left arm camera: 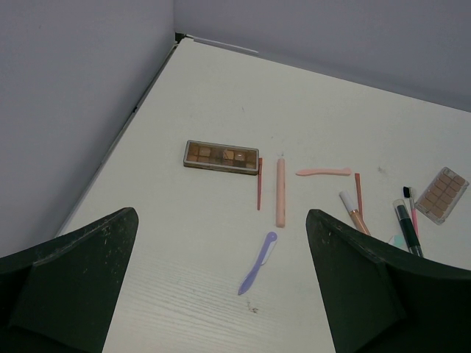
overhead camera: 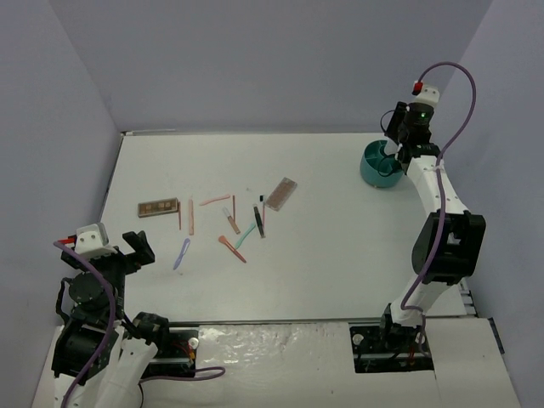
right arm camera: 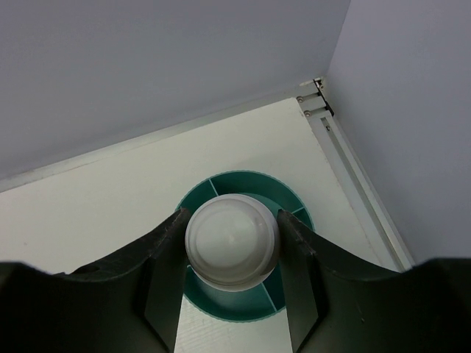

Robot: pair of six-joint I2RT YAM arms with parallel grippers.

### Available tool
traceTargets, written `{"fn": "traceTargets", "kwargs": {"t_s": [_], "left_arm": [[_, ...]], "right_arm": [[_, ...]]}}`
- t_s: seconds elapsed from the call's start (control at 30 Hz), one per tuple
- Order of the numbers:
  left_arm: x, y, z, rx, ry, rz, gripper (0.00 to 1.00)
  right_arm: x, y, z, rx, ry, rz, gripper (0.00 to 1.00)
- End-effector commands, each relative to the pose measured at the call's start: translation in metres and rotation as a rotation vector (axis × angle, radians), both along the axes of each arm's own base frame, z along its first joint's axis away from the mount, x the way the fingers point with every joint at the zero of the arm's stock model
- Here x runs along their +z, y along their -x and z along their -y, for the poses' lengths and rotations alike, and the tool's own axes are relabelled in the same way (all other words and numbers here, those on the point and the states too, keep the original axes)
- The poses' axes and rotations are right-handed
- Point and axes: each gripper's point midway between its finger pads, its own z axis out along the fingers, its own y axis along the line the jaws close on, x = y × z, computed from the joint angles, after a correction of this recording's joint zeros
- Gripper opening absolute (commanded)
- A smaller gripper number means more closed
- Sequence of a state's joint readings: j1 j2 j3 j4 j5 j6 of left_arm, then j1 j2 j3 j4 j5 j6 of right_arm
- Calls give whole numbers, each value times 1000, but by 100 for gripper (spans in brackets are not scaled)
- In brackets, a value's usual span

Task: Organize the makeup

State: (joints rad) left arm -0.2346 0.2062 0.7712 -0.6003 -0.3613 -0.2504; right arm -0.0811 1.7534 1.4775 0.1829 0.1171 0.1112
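My right gripper (right arm camera: 232, 215) is shut on a small white bottle (right arm camera: 232, 243), seen end-on, just above the teal round tub (right arm camera: 243, 184) with compartments. From above, the tub (overhead camera: 372, 172) stands at the back right with the right gripper (overhead camera: 393, 151) over it. The rest of the makeup lies mid-table: one brown palette (overhead camera: 158, 206), a second palette (overhead camera: 283, 193), a lilac applicator (overhead camera: 181, 253), a mint applicator (overhead camera: 247, 231) and several thin pink and red sticks. My left gripper (overhead camera: 140, 248) hovers open at the front left, its jaws wide around nothing; the lilac applicator (left arm camera: 257, 263) and palette (left arm camera: 221, 156) lie ahead of it.
Lilac walls close the table at the back and both sides. A metal rail (right arm camera: 353, 169) runs along the right edge beside the tub. A pink stick (left arm camera: 280, 192) and a red one lie just past the lilac applicator.
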Motion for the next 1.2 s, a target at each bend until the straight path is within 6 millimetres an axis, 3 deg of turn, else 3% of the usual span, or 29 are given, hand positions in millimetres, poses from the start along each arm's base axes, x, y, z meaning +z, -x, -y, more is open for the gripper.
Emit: {"fn": "traceTargets", "kwargs": {"t_s": [0.0, 0.27, 0.6, 0.77, 0.83, 0.97, 1.03, 1.17], "left_arm": [[18, -6, 4, -13, 15, 59, 97], [18, -7, 4, -16, 13, 55, 97], [18, -7, 4, -17, 10, 54, 97], [17, -7, 4, -17, 10, 52, 97], [17, -7, 4, -17, 10, 53, 97], [17, -7, 4, -18, 10, 54, 97], [17, -7, 5, -19, 12, 54, 97], [16, -7, 4, -16, 13, 53, 97]], "right_arm": [[73, -22, 5, 9, 21, 227, 0], [46, -32, 4, 30, 33, 173, 0], [-13, -44, -1, 68, 23, 85, 0], [-32, -45, 3, 56, 29, 57, 1], [-35, -44, 3, 56, 32, 52, 6], [-39, -42, 4, 57, 37, 41, 29], [-35, -39, 3, 61, 37, 44, 51], [-19, -33, 1, 65, 37, 65, 74]]}}
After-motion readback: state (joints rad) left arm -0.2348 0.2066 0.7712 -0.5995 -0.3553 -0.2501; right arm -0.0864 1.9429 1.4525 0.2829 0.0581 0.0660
